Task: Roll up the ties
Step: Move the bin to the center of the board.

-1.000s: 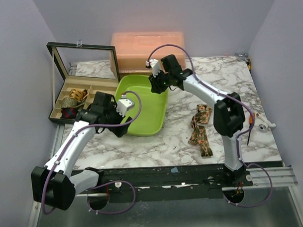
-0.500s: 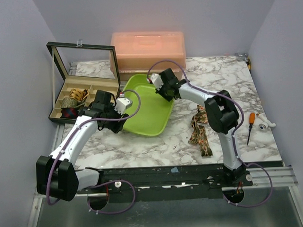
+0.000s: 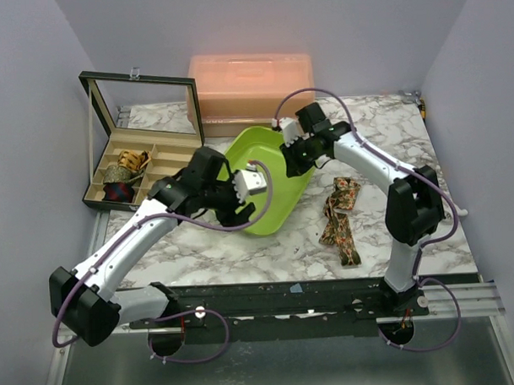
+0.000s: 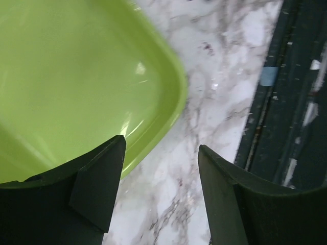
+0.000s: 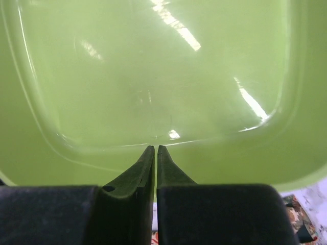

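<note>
A floral tie [image 3: 340, 211] lies crumpled on the marble table, right of the lime-green tray [image 3: 269, 171]. The tray is empty and lying flat on the table. My right gripper [image 3: 291, 162] is shut and empty above the tray; in the right wrist view the jaws [image 5: 155, 149] are over the rim with the tray's inside [image 5: 153, 76] ahead, and a bit of tie [image 5: 296, 219] shows below. My left gripper [image 3: 245, 211] is open at the tray's near corner; in the left wrist view [image 4: 161, 153] it is empty, with the tray's corner [image 4: 76, 66] by its left finger.
An open display box [image 3: 125, 167] with rolled ties in its compartments stands at the back left. An orange plastic container [image 3: 251, 83] stands behind the tray. The dark front rail [image 4: 286, 102] runs along the table's near edge.
</note>
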Robot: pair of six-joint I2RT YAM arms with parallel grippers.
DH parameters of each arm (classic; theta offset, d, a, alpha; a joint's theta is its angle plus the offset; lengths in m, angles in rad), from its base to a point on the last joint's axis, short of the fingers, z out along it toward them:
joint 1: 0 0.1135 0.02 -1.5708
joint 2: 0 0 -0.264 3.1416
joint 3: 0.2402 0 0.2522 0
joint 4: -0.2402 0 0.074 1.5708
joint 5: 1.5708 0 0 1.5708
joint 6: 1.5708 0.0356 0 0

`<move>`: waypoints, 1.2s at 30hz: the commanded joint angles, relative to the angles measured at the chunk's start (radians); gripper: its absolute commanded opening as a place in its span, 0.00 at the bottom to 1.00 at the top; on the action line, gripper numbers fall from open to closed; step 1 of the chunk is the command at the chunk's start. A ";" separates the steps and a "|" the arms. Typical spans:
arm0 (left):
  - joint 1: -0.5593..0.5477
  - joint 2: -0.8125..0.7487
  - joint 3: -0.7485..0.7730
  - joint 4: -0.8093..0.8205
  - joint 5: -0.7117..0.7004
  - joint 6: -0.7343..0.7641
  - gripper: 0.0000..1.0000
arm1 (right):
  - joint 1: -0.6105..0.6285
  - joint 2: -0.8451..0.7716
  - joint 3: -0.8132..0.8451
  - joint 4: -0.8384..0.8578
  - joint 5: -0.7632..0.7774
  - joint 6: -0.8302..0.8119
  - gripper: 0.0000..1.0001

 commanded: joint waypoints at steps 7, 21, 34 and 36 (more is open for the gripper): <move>-0.377 0.314 0.093 0.132 -0.039 -0.177 0.62 | -0.123 -0.004 0.051 0.080 -0.059 0.046 0.09; -0.298 0.462 0.045 0.105 -0.300 -0.180 0.54 | -0.120 0.114 -0.010 0.157 0.050 -0.037 0.07; -0.073 0.457 0.056 0.128 -0.397 -0.104 0.54 | -0.121 0.004 -0.113 0.143 0.171 0.019 0.07; -0.063 0.493 0.097 0.128 -0.403 -0.113 0.55 | -0.122 0.019 -0.079 0.200 0.200 0.026 0.10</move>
